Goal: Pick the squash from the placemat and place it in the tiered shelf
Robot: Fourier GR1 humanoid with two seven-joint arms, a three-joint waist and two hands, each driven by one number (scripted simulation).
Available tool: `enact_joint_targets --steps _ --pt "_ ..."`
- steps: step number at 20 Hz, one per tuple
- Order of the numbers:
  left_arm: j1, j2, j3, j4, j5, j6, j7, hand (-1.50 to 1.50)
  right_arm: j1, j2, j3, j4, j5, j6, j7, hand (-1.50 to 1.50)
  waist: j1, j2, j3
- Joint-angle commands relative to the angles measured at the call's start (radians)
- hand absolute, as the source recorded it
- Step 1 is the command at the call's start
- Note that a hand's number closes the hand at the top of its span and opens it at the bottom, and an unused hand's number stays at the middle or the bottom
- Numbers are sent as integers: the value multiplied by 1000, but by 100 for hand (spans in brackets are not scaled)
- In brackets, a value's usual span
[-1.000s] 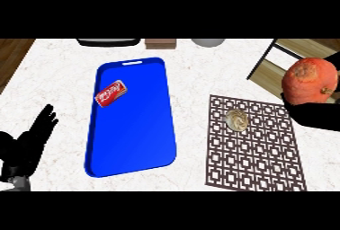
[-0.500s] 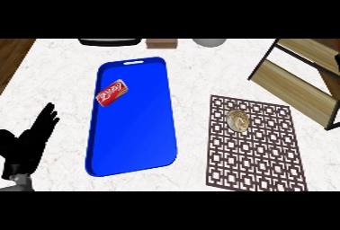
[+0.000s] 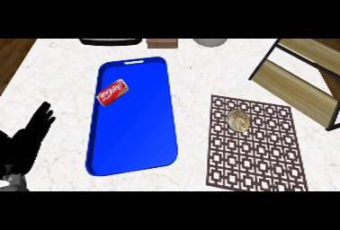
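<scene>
Head view shows no squash on the placemat point(image 3: 256, 148), perhaps already shelved on the tiered shelf point(image 3: 299, 74) far right; left hand point(image 3: 26, 139) rests open, empty.

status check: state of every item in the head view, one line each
left hand: open, fingers up, resting at the left edge, holding nothing
right hand: not in view
squash: not visible anywhere, not on the placemat
placemat: flat on the counter, only a small round object on it
tiered shelf: at the right edge, visible boards bare
blue tray: flat on the counter, holds a red can
</scene>
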Motion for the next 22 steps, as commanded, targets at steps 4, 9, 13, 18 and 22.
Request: enact_joint_targets --steps 4,9,13,18,22 --pt "35 -18 -20 -107 6 -4 66 0 -54 -71 13 212 83 -32 -11 150 9 1 1" --pt "59 -23 -11 -19 -23 -12 -34 0 -24 -130 -23 328 104 -107 -116 150 6 2 1" --pt "18 -27 -3 -32 -23 8 2 0 9 -119 -38 426 108 -233 -195 150 4 2 1" --pt "-14 -12 14 54 -19 -25 -56 0 -40 -124 -95 589 78 -343 -253 150 4 4 1" --pt "-18 -6 23 -32 -4 -11 49 0 57 -122 -94 618 79 -367 -284 150 -2 1 1"
